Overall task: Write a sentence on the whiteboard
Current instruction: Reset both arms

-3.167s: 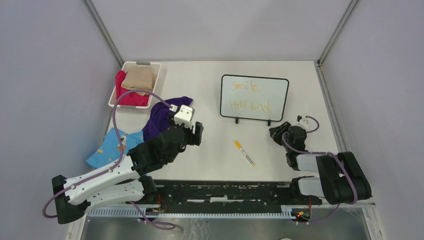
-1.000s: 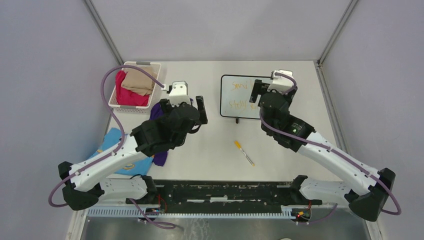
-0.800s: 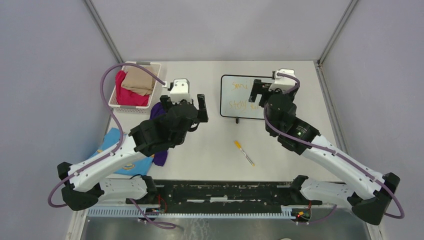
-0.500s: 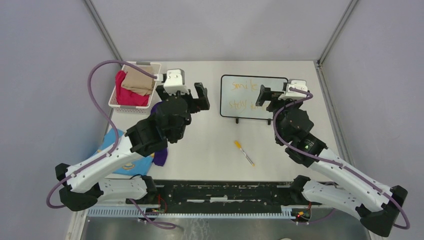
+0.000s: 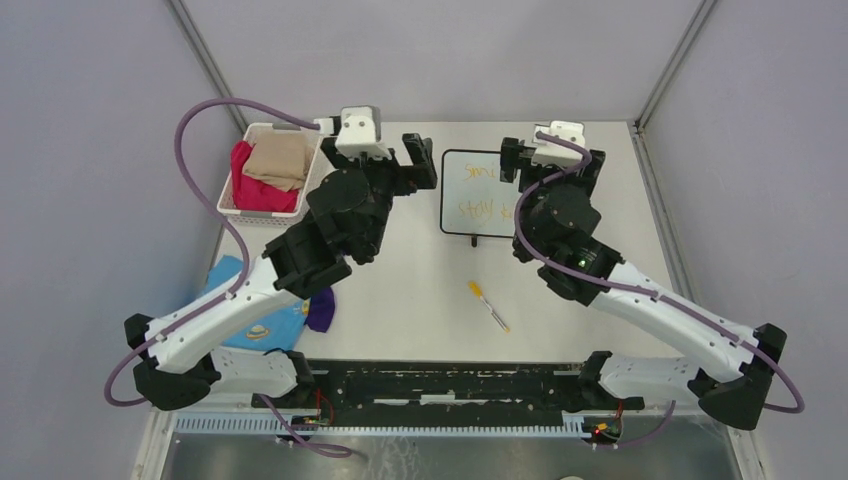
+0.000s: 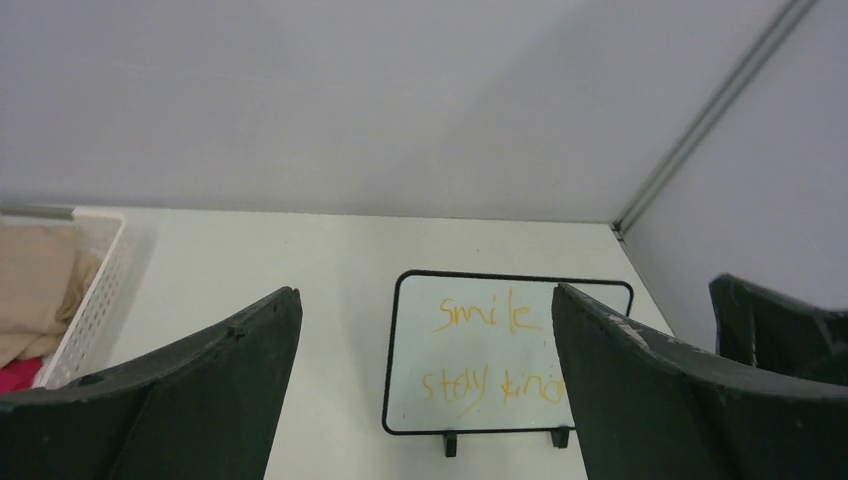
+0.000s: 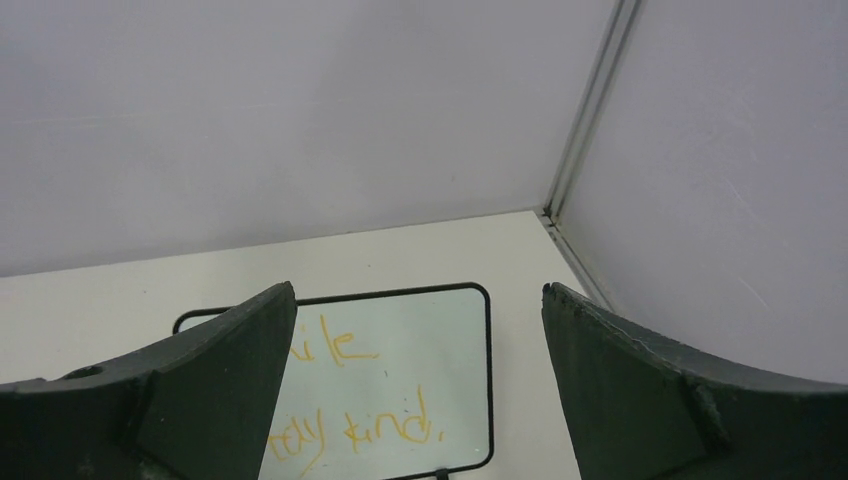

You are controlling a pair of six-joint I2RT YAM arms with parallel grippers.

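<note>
The whiteboard point(image 5: 472, 196) stands on its two black feet at the back of the table, its right part hidden by my right arm. The sentence point(image 6: 487, 350) is orange handwriting in two lines, "smile" above "stay kind". My left gripper point(image 5: 383, 165) hangs open just left of the board, which shows between its fingers in the left wrist view point(image 6: 422, 290). My right gripper point(image 5: 551, 163) is open above the board's right side, and its wrist view point(image 7: 419, 287) shows the board point(image 7: 430, 350) below. Both grippers hold nothing. An orange-capped marker point(image 5: 488, 306) lies on the table nearer the bases.
A white basket point(image 5: 255, 212) with tan and red cloth sits at the back left. Purple cloth point(image 5: 320, 310) and blue cloth point(image 5: 255, 322) lie under the left arm. Grey walls and metal posts close in the back and both sides.
Both arms have lifted off the table and reached toward the board. In the last second the left gripper moved farther back; the right one swung right, then back over the board.
</note>
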